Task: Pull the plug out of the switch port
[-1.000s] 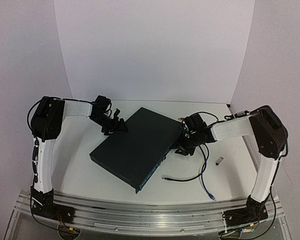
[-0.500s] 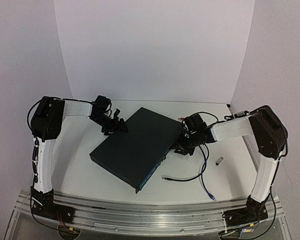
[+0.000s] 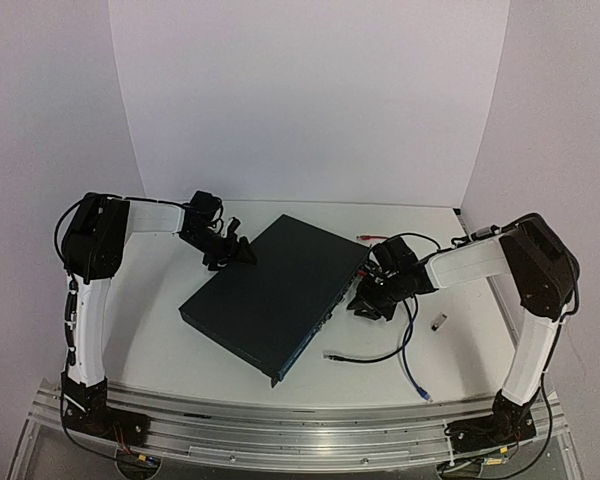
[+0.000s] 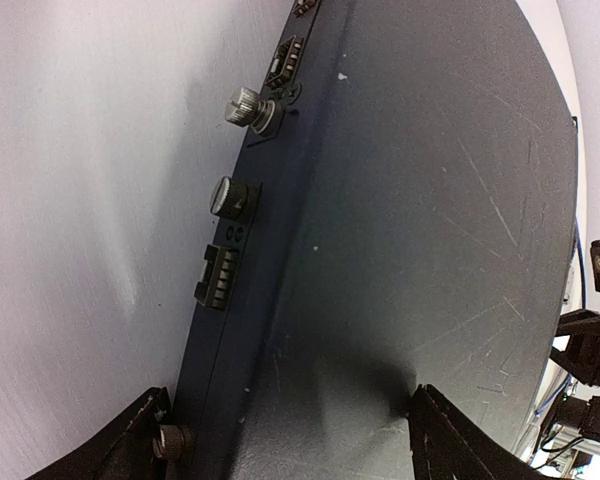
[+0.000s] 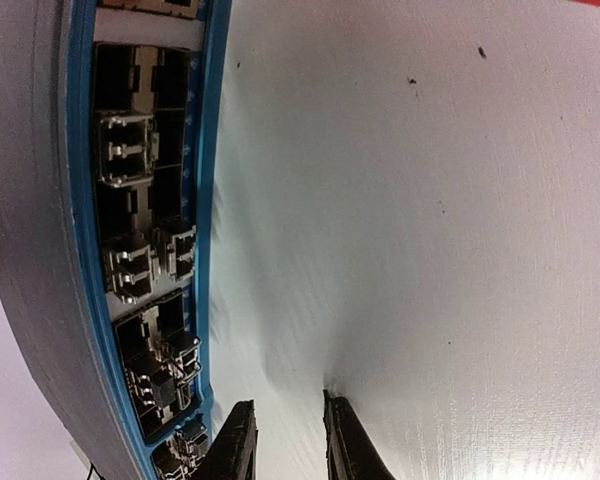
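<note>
The switch [image 3: 270,292] is a flat dark navy box lying at an angle mid-table. Its socket face, framed in blue [image 5: 140,250], points right, and silver plugs [image 5: 125,150] sit in some sockets. My right gripper [image 3: 366,302] hangs just off that face. Its fingers [image 5: 238,445] are only slightly apart, with bare table between them, and the gripper [image 5: 285,440] is empty. My left gripper [image 3: 230,252] is wide open at the switch's back left edge. One finger [image 4: 130,450] is beside the side face and the other is over the top [image 4: 400,200].
A black cable [image 3: 365,355] and a blue cable [image 3: 410,370] lie right of the switch. A red cable end [image 3: 365,236] lies behind it. A small silver part [image 3: 439,322] lies loose on the table. Thumbscrews [image 4: 248,105] stick out of the switch's side face.
My right gripper has shifted a little towards the near side along the socket face. The left arm and the switch have not moved.
</note>
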Controlling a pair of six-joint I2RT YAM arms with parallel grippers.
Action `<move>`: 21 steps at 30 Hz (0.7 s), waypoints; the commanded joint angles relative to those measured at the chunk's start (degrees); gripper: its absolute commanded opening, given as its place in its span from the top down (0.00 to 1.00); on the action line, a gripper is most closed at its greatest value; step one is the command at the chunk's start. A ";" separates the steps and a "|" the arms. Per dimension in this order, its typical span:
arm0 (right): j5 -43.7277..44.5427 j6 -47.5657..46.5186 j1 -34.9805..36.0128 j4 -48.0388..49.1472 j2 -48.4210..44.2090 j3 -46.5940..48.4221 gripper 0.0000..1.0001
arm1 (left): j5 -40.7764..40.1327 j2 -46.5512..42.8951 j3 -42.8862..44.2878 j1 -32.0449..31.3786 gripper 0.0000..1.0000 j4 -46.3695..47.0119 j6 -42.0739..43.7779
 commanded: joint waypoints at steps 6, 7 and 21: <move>4.43 -18.37 0.01 -3.31 -4.38 1.45 0.74 | -4.65 3.05 -0.74 -0.76 0.20 -3.04 0.96; 5.11 -23.02 0.06 -2.39 -5.44 1.03 0.73 | -4.58 3.12 -0.70 -0.76 0.20 -3.08 0.97; -3.85 -69.19 0.10 -0.61 -5.49 3.24 0.61 | -4.10 3.23 -0.78 -0.78 0.20 -3.07 1.24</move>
